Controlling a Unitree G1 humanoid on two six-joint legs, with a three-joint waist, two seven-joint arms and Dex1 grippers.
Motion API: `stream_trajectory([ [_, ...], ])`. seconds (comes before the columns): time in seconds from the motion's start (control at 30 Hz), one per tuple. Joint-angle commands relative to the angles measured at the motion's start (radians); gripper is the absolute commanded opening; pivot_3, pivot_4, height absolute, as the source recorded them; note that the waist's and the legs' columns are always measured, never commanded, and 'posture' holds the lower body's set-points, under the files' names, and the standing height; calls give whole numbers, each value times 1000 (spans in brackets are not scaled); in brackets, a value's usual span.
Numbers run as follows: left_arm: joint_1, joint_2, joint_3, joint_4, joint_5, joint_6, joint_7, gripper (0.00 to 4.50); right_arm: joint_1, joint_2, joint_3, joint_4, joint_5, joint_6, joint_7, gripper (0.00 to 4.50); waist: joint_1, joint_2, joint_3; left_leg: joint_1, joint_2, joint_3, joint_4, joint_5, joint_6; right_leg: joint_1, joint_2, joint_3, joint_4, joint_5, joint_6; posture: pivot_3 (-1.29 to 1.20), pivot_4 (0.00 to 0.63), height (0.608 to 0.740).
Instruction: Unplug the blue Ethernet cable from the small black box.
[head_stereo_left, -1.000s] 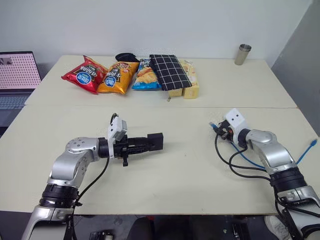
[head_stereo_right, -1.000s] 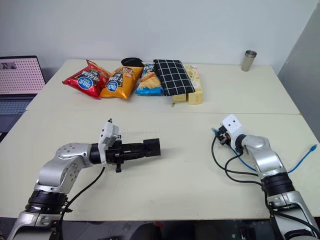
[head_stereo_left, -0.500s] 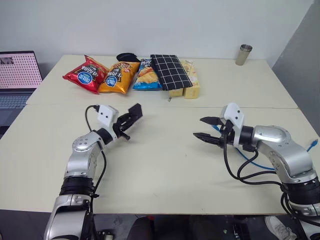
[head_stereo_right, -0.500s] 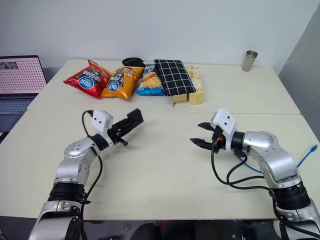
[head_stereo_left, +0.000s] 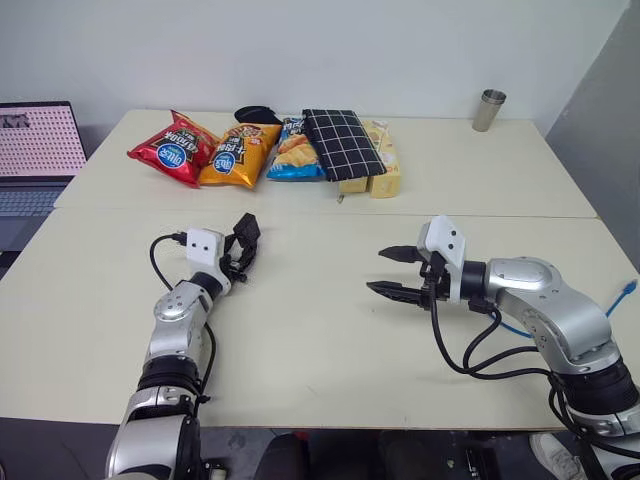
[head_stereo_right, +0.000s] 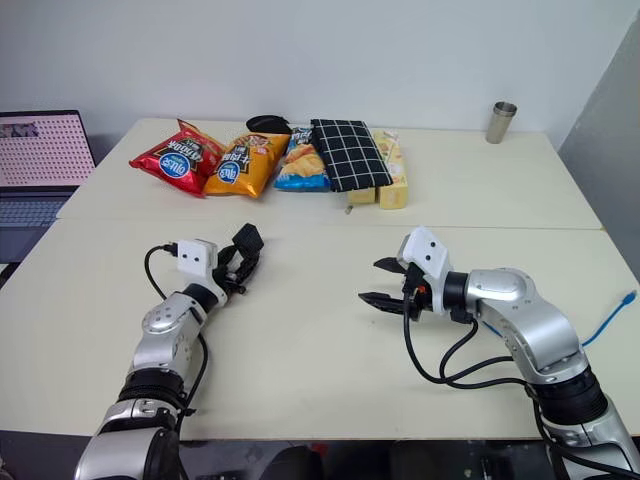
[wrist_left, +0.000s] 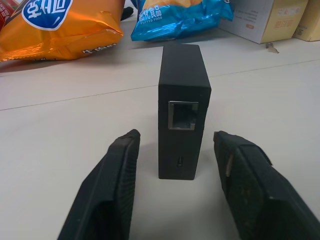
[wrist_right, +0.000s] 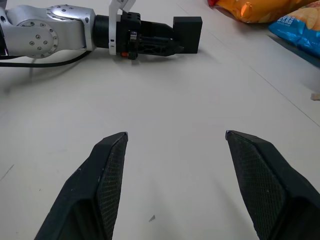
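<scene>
Head-camera scene, left to right. Far left edge: a laptop (head_stereo_left: 35, 150) with a pink-patterned screen. Upper left of the cream table (head_stereo_left: 320, 370): a red snack bag (head_stereo_left: 172, 150), an orange snack bag (head_stereo_left: 236, 155) and a blue snack bag (head_stereo_left: 293, 150) in a row, then a black-and-white checked pouch (head_stereo_left: 341, 143) lying over yellow cartons (head_stereo_left: 378, 172). Left of centre: the left gripper (head_stereo_left: 243, 250), fingers (wrist_left: 107, 192) parted, one on each side of the small black box (wrist_left: 183, 107), which stands upright on the table with its empty port facing the wrist camera; neither finger touches it in the left wrist view. Right of centre: the right gripper (head_stereo_left: 393, 272), fingers (wrist_right: 102, 182) spread wide over bare table with nothing between them, pointing toward the left arm. Upper right: a metal cup (head_stereo_left: 487, 109). Far right edge: the blue Ethernet cable (head_stereo_left: 617, 298), lying on the table behind the right arm, well apart from the box.
</scene>
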Motion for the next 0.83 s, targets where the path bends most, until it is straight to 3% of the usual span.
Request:
stream_trajectory([
  [0.03, 74, 34, 16, -94, 5, 50, 18, 3562, -1, -13, -21, -44, 5, -5, -3, 3296, -2, 0, 0, 0, 0, 0, 0, 0, 0, 0, 0, 0, 0, 0, 0, 0, 150, 740],
  [0.07, 96, 42, 13, -130, 9, 67, 19, 3752, 5, -16, -24, -46, 4, -6, -6, 3296, -3, 0, 0, 0, 0, -1, 0, 0, 0, 0, 0, 0, 0, 0, 0, 0, 150, 740],
  [0.2, 224, 102, -2, -365, 18, 194, 4, 3752, 52, -36, -74, -57, 11, -7, -20, 3296, -2, 0, 0, 0, 0, -1, -1, 0, 0, 0, 0, 0, 0, 0, 0, 0, 150, 740],
  [0.4, 394, 273, -28, -709, -57, 401, -175, 3752, 134, -97, -195, -47, 32, -15, -21, 3296, 2, 1, 1, 1, 0, -2, -1, 0, 0, 1, 0, 0, -1, 0, 0, 0, 150, 740],
  [0.6, 327, 447, 56, -730, -154, 518, -324, 3752, 223, -217, -354, 57, 18, -55, 20, 3296, 7, 1, 1, 1, -2, -5, -1, -2, 3, 5, 0, -1, -3, 0, 0, 0, 150, 740],
  [0.83, 238, 493, 83, -715, -240, 624, -395, 3752, 247, -210, -413, 83, 61, -55, 17, 3296, -1, 4, 2, 2, -2, -4, -1, -2, 3, 4, 0, 0, -3, 0, 0, 0, 150, 740],
])
